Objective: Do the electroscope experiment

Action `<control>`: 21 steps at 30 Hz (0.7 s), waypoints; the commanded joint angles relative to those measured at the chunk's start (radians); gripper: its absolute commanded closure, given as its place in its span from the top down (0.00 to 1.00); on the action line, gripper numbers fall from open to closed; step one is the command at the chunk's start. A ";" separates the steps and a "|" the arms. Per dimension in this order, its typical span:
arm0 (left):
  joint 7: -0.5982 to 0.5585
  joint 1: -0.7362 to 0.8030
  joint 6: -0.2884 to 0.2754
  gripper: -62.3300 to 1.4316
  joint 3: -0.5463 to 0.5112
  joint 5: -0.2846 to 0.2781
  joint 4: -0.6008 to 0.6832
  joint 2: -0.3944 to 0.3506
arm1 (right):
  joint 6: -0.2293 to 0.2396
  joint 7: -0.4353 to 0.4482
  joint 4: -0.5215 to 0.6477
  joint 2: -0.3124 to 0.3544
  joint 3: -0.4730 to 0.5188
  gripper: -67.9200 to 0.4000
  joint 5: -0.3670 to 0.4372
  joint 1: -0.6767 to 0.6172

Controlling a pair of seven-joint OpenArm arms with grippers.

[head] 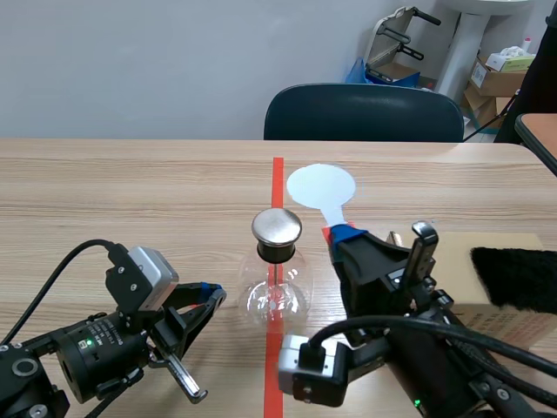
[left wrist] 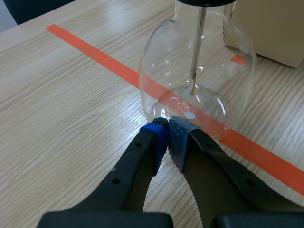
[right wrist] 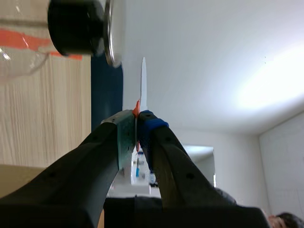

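Scene view shows a wooden surface (head: 130,192) with the electroscope (head: 276,292), a clear glass flask, standing upright on the orange-red tape line at the middle; a black stopper closes its neck and a round metal cap (head: 277,226) sits on top; a thin rod (left wrist: 197,47) hangs down inside the glass. Low at one side, the left tool (head: 209,300) lies close above the wood with its fingers pressed together on nothing, the blue pads (left wrist: 159,135) meeting just at the foot of the flask; whether they touch the glass cannot be told. From the other side, the right tool (head: 344,235) is clamped on the handle of a white paddle (head: 321,187), whose round blade stands beyond the metal cap and a little apart from it; the right wrist view shows the paddle edge-on between the pads, near the cap. A black fur pad (head: 513,277) rests on a cardboard box (head: 487,318) beside the right arm; a dark chair (head: 364,113) stands behind the surface.
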 commanded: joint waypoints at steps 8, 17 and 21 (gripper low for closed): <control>-0.010 -0.005 -0.002 0.07 -0.002 -0.006 0.018 0.005 | -0.017 0.182 0.008 0.005 0.001 0.02 0.000 0.012; -0.006 -0.005 -0.002 0.07 -0.002 -0.006 0.018 0.005 | -0.017 0.247 0.008 0.005 0.001 0.02 0.000 0.012; -0.006 -0.005 -0.002 0.07 -0.002 -0.006 0.018 0.005 | -0.017 0.243 0.008 0.005 0.001 0.02 0.000 0.012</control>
